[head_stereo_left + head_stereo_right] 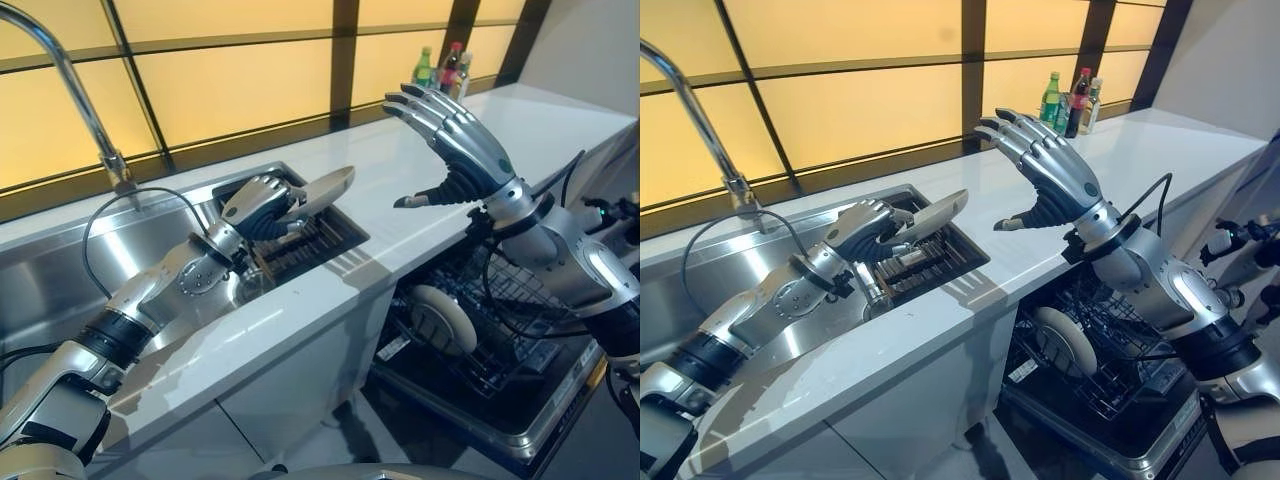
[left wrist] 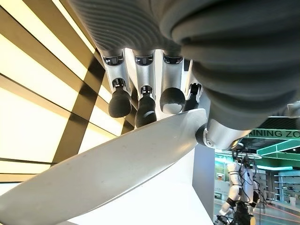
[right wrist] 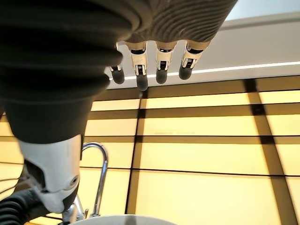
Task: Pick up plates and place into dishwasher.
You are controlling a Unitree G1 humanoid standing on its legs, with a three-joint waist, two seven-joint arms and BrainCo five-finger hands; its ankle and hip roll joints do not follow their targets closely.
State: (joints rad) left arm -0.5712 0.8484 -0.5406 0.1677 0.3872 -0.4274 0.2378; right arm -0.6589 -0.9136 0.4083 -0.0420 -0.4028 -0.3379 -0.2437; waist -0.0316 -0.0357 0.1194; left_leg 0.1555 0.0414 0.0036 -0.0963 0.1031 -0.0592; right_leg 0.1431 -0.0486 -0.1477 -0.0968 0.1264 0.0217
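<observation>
The left hand hangs over the sink, just above the dark slatted rack set in its right end. Its fingers are curled down on the top face of a grey plate, with the thumb under the rim, so the plate is pinched at its near edge. The plate is lifted clear of the rack and tilted, its far edge pointing up and toward the white counter.

The right hand is raised above the counter with palm turned toward the plate, fingers spread wide and straight, thumb out to the side, holding nothing. It is near the plate but apart from it.

Below the counter's front edge, the dishwasher stands open with its wire rack pulled out; 1 round white plate stands on edge in it. A curved tap rises behind the sink, and a few bottles stand at the far end of the counter by the window.
</observation>
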